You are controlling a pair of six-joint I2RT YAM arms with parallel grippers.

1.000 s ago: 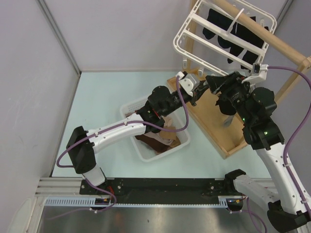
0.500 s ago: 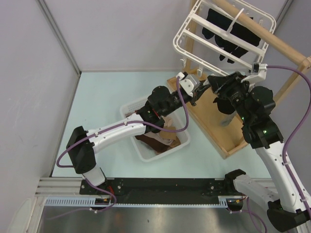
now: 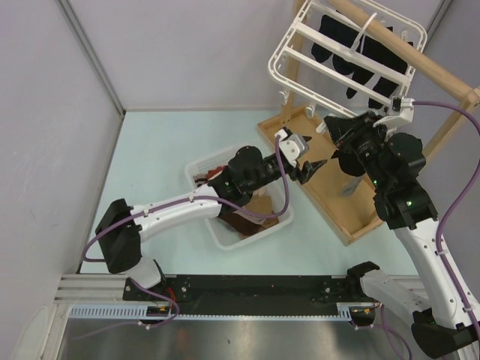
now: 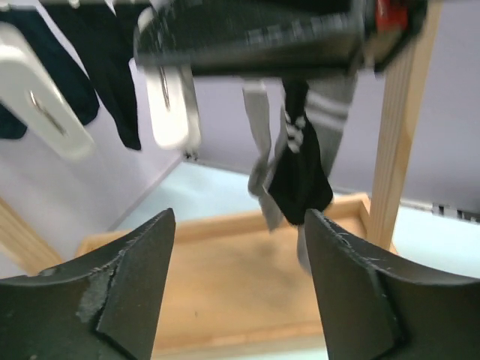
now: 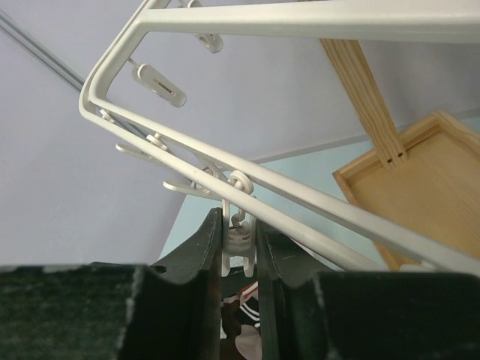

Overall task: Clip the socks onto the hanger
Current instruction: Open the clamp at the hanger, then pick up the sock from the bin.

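White slotted plastic formed the basket (image 3: 259, 234) towards the left of the pale table, and a heap of brown and beige socks (image 3: 251, 214) lay in it, too tangled to count. One arm crossed over it. Its left gripper (image 3: 310, 166) hung past the basket's far corner, above the edge of the flat wooden tray (image 3: 322, 191), with both dark fingers (image 4: 127, 292) spread wide and nothing between them.

Ahead of those fingers, a grey sock (image 4: 259, 157) and a black sock with white stripes (image 4: 300, 184) dangled limp under the other arm. What held them up could not be made out. Two blurred white clips (image 4: 172, 97) hung to their left.

Further right, the right gripper (image 5: 240, 229) was pinched onto one small white clip (image 5: 240, 244) dangling from a bar of the hanger (image 5: 300, 19). That white plastic frame hung tilted from the round wooden pole (image 3: 420, 52). Dark socks (image 3: 352, 52) hung beneath it, overlapping too much to count.
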